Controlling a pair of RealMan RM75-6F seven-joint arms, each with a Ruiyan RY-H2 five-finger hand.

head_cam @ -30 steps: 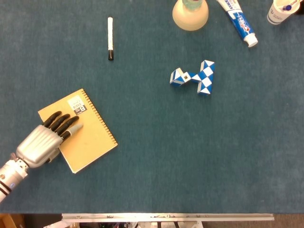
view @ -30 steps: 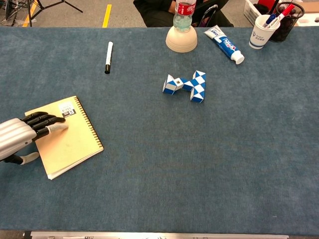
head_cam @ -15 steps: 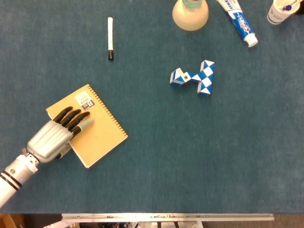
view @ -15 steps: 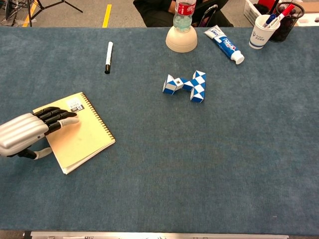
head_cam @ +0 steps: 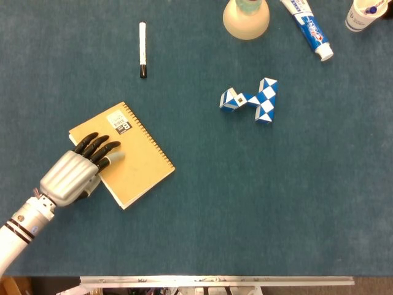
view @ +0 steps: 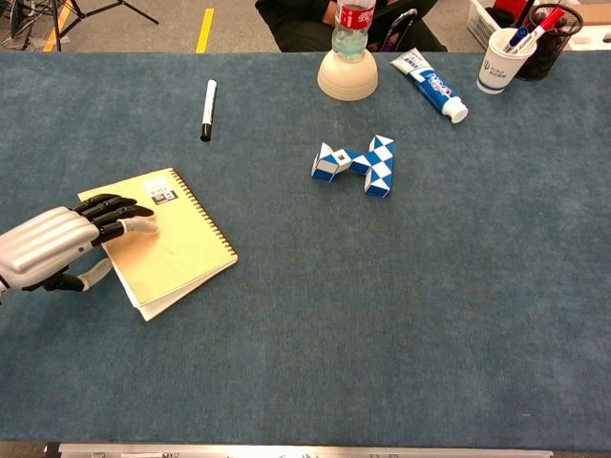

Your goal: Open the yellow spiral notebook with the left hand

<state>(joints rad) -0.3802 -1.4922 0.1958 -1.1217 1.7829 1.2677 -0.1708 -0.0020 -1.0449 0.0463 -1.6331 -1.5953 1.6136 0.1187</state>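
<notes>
Head view: yellow spiral notebook (head_cam: pixel 126 155) on near-left tabletop, cover slightly lifted at free edge, coil along right edge. Left hand (head_cam: pixel 75 172) holding cover's free edge, fingers on top, thumb at the edge. Likely light, thin and prone to sliding; best lifted at left free edge. Right hand unseen.

You get bright, even overhead light in both views; shadows under the notebook (head_cam: pixel 132 153) and hand (head_cam: pixel 77 171) stay faint, focus sharp, no glare

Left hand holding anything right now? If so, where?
Yes, the notebook cover. The left hand is curled around the notebook cover at its unbound edge, lifting it slightly.
</notes>
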